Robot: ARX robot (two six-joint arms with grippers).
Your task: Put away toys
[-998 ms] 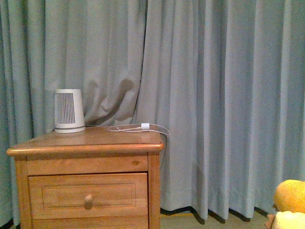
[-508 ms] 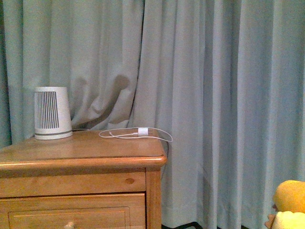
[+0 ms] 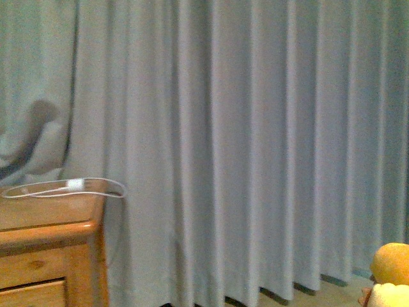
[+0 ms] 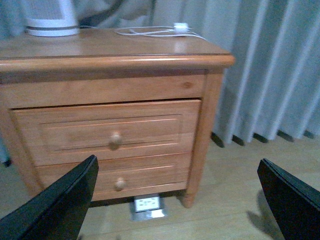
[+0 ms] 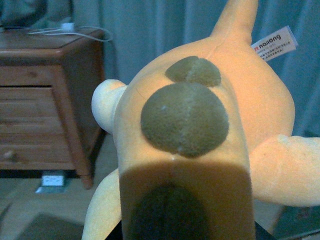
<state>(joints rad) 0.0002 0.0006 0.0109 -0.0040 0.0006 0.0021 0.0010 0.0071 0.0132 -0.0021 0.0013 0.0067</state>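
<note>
The orange-yellow plush toy (image 5: 200,125) fills the right wrist view, with dark round patches on its back, paler cream limbs and a white tag. My right gripper is shut on the plush toy at its near end; the jaws are hidden under its body. In the front view a part of the toy (image 3: 391,274) shows at the lower right corner. My left gripper (image 4: 182,200) is open and empty, its black fingers (image 4: 55,205) spread wide in front of the wooden nightstand (image 4: 110,130), above the floor.
The nightstand (image 3: 45,249) with two knobbed drawers stands at the left, a white cable (image 3: 64,187) and a white heater (image 4: 50,20) on its top. Grey curtains (image 3: 243,141) hang behind. A floor socket (image 4: 146,205) lies under the nightstand. Wooden floor (image 4: 235,190) beside it.
The front view has swung to the right: the nightstand slid to the left edge and the heater left the picture. The plush toy stays at the lower right corner.
</note>
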